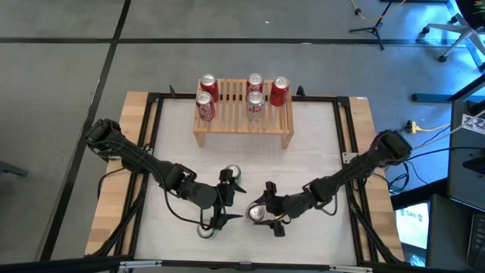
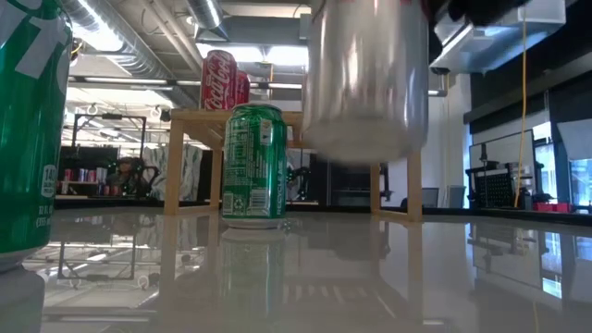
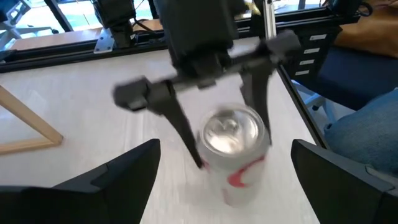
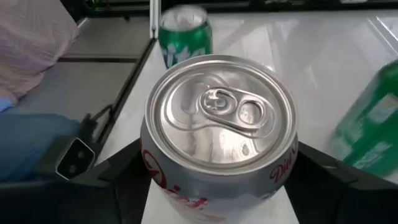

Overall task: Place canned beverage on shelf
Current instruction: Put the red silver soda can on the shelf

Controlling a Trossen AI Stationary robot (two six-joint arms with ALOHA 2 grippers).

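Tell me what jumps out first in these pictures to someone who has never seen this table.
The right hand grips a silver can near the table's front edge, lifted off the surface as the low view shows. At the back, the wooden shelf already carries five cans. The left hand sits open near the front between two green cans.

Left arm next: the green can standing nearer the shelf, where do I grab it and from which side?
Probably grip the green can around its mid side wall, coming in level from the side of the open left gripper. It stands upright with a round wall, and the right gripper, shut on the silver can, crowds the other side.
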